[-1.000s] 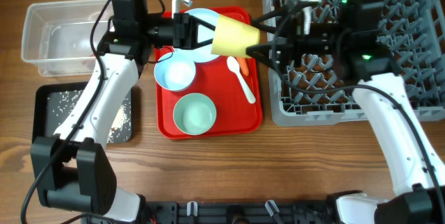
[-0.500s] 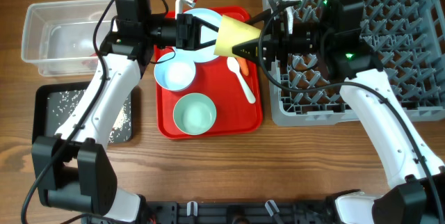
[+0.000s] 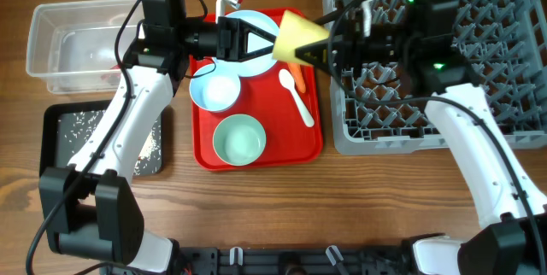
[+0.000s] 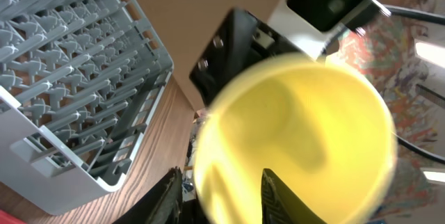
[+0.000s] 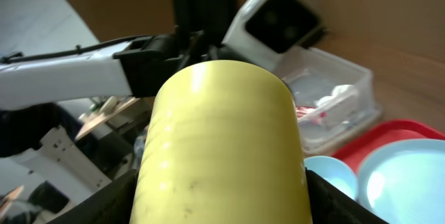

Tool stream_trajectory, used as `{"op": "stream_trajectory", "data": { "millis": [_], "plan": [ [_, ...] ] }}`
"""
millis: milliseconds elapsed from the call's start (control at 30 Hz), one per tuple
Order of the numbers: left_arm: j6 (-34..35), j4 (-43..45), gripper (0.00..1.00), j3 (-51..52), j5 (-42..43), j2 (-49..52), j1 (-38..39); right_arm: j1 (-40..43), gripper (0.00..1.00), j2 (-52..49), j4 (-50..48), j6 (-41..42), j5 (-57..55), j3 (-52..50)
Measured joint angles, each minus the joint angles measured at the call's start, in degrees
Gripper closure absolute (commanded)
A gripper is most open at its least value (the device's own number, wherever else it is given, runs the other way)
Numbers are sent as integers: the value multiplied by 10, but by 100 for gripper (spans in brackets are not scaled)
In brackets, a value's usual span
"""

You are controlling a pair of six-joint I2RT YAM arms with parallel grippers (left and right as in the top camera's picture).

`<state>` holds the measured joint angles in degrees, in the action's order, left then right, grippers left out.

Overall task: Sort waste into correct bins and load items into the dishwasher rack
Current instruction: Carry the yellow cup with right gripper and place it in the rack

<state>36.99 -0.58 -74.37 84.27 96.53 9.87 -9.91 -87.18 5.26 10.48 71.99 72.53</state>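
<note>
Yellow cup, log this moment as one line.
yellow cup: airborne above red tray | right tool: shut on yellow cup | left tool: open, at cup mouth | dishwasher rack: cup not yet in

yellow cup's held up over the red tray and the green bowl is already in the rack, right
Not quite. The green bowl isn't in the rack; it sits on the red tray, as the overhead view shows. The yellow cup is indeed held up over the tray.
</note>
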Motion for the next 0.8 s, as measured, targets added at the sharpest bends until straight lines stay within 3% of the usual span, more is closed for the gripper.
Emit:
{"op": "stream_trajectory", "data": {
  "millis": [267,500,633,800],
  "plan": [
    [0,0,63,0,0,0,0,113,30,0,73,18,-21,0],
    [-10,-4,59,0,-22,0,0,191,29,1,238,50,-150,8],
    [-47,-59,58,0,-64,0,0,193,29,7,358,54,-256,35],
    [-90,-172,57,-2,-179,0,0,192,27,26,528,49,-403,116]
  ]
}}
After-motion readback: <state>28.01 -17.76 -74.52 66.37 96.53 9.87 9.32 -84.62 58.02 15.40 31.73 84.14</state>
